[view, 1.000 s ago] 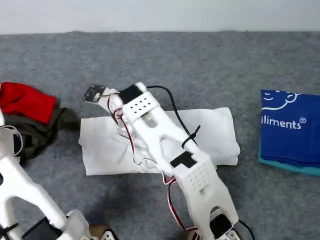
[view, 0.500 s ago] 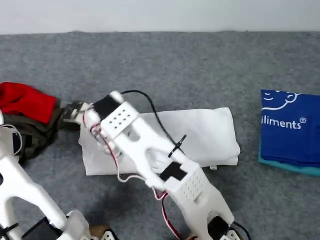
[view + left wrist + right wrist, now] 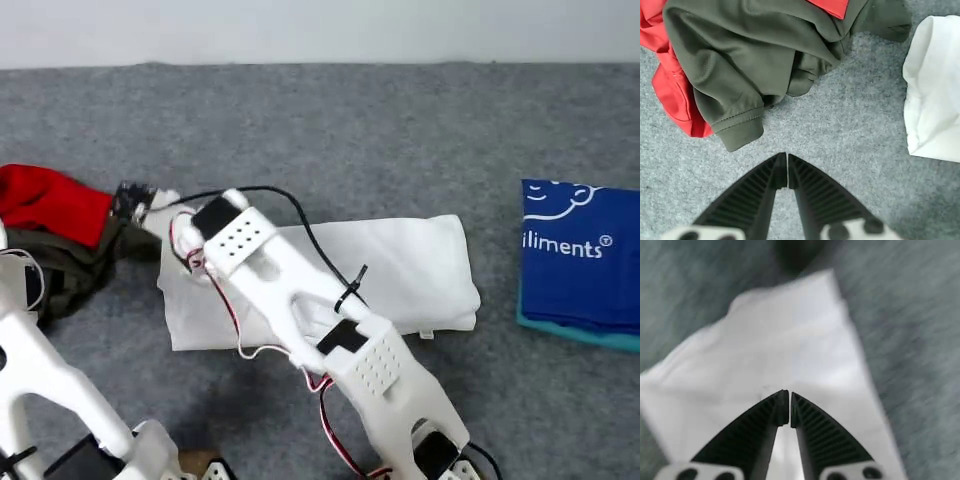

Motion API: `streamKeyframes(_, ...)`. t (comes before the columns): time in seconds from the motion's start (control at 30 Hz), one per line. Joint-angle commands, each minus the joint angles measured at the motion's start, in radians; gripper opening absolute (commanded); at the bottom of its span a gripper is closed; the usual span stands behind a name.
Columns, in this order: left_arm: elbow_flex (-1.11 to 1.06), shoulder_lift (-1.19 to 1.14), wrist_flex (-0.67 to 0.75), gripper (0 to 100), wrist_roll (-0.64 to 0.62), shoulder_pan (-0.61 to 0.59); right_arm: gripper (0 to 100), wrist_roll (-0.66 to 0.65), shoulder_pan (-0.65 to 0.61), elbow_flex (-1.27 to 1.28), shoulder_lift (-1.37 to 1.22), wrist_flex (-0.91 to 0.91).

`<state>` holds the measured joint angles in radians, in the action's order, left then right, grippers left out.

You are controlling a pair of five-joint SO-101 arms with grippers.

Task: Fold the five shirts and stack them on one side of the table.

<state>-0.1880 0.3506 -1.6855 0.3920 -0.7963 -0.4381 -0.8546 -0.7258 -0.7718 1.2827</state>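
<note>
A folded white shirt (image 3: 420, 265) lies mid-table. My right arm reaches across it, and its gripper (image 3: 158, 213) hangs over the shirt's left end, beside a crumpled red shirt (image 3: 50, 200) and an olive shirt (image 3: 75, 262). In the right wrist view the gripper (image 3: 789, 401) is shut and empty above the white shirt (image 3: 790, 345). My left gripper (image 3: 788, 161) is shut and empty over bare carpet, just short of the olive shirt's (image 3: 755, 45) sleeve; the red shirt (image 3: 672, 95) lies under the olive one, and the white shirt (image 3: 935, 95) is off to one side.
A folded blue shirt (image 3: 580, 250) rests on a teal one (image 3: 570, 330) at the table's right edge. The left arm (image 3: 40, 370) stands at the front left. Grey carpet (image 3: 400, 140) runs back to a white wall.
My right arm has swung left across the white shirt, bringing its gripper from above the shirt's upper left part to the edge near the red and olive pile. The left arm has stayed put.
</note>
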Motion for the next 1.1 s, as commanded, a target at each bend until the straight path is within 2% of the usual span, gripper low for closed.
streamKeyframes(0.0,0.004,0.026,0.015,2,0.009,-0.002,1.1,-0.009,0.035,-0.011,0.097,-0.022)
streamKeyframes(0.43,0.004,0.025,0.018,2,0.011,-0.002,1.2,-0.008,0.015,0.006,0.165,0.518)
streamKeyframes(0.57,0.004,0.025,0.018,2,0.011,0.000,1.2,0.052,0.005,0.058,0.162,0.512)
streamKeyframes(0.73,0.002,0.025,0.018,2,0.011,0.000,1.2,0.057,-0.038,0.061,0.082,0.464)
streamKeyframes(1.07,-0.005,0.025,0.015,2,0.011,0.000,1.2,0.057,0.030,-0.038,0.036,0.028)
